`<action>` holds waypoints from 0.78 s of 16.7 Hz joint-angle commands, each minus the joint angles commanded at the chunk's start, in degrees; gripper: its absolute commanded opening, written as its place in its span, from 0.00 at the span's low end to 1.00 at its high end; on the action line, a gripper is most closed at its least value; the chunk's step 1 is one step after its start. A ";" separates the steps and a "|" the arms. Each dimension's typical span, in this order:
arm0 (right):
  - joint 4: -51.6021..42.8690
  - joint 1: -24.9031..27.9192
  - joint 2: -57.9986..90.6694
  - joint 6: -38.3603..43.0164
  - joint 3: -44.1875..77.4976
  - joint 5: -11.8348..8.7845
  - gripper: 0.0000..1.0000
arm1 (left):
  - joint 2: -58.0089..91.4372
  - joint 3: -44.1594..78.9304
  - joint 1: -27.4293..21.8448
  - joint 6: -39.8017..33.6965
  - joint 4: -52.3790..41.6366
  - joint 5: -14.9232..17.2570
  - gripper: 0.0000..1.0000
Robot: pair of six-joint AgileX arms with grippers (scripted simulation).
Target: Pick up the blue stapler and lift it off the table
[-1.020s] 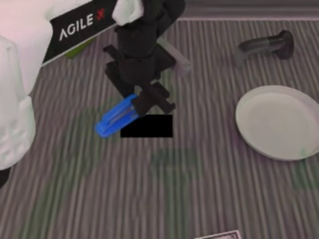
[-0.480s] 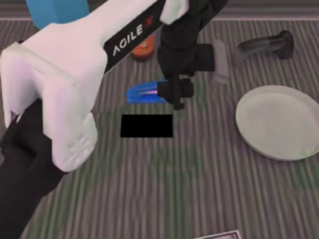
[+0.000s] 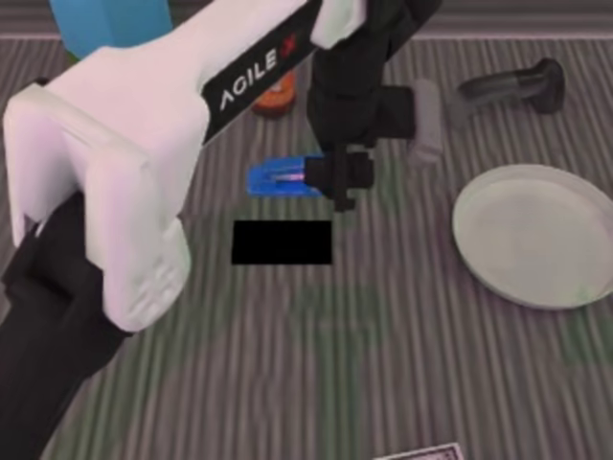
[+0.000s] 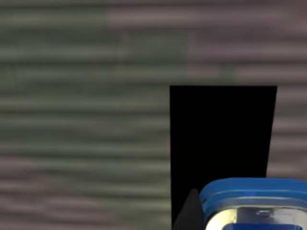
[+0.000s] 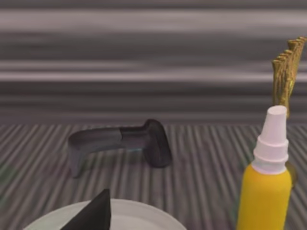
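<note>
The blue stapler (image 3: 281,178) hangs above the striped table (image 3: 383,364), with my left gripper (image 3: 335,179) shut on its right end. The left wrist view has the blue stapler (image 4: 254,191) close up, its pale strip between the jaws, a dark fingertip (image 4: 190,216) against its side and the table (image 4: 86,120) well below. My right gripper (image 5: 98,213) is out of the top view, parked low in front of the white plate (image 5: 144,215).
A small black rectangle (image 3: 283,241) lies just below the stapler. Right of it are a white plate (image 3: 536,235) and a dark handheld scanner (image 3: 508,88). An orange bottle (image 3: 278,93) and a light-blue box (image 3: 110,19) stand behind. A yellow bottle (image 5: 268,191) stands near the right gripper.
One second ago the stapler was low, left of the black rectangle, with the left gripper on it. The arm has since carried it up and to the right; it barely moved in the last half second.
</note>
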 joint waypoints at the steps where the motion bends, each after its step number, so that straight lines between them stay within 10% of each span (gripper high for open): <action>1: 0.00 0.00 0.00 0.00 0.00 0.00 1.00 | -0.32 -1.36 0.14 0.16 1.31 -0.01 0.00; 13: 0.00 0.00 0.00 0.00 0.00 0.00 1.00 | -4.27 -29.62 2.88 3.11 25.20 0.09 0.00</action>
